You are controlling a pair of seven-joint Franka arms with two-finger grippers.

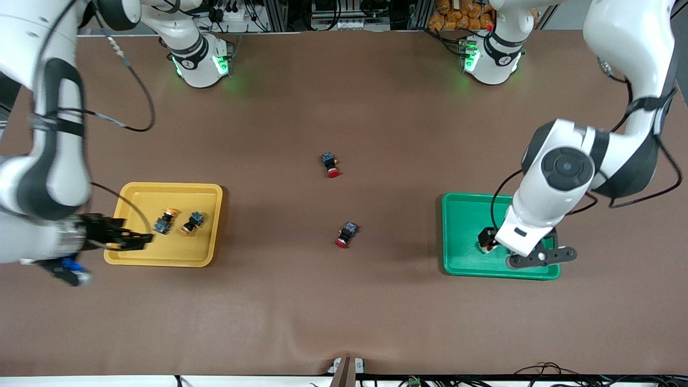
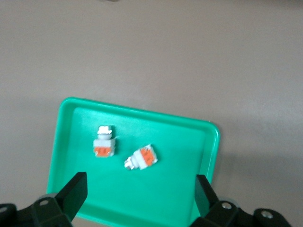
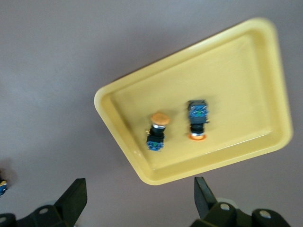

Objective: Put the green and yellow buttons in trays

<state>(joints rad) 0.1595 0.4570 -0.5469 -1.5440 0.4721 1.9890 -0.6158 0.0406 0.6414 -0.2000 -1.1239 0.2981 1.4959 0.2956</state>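
Observation:
Two dark-bodied buttons with yellow-orange caps (image 1: 164, 221) (image 1: 192, 221) lie in the yellow tray (image 1: 166, 193); the right wrist view shows them (image 3: 157, 130) (image 3: 197, 119) in that tray (image 3: 236, 80). My right gripper (image 1: 129, 239) (image 3: 138, 198) is open and empty, above the tray's rim at the right arm's end. Two light grey buttons with orange blocks (image 2: 104, 144) (image 2: 143, 158) lie in the green tray (image 2: 71, 137) (image 1: 462, 215). My left gripper (image 1: 490, 241) (image 2: 139, 196) is open and empty above this tray. The left arm hides most of both grey buttons in the front view.
Two dark-bodied buttons with red caps lie on the brown table between the trays, one (image 1: 330, 165) farther from the front camera, one (image 1: 345, 234) nearer. Both arm bases stand along the table's edge farthest from the front camera.

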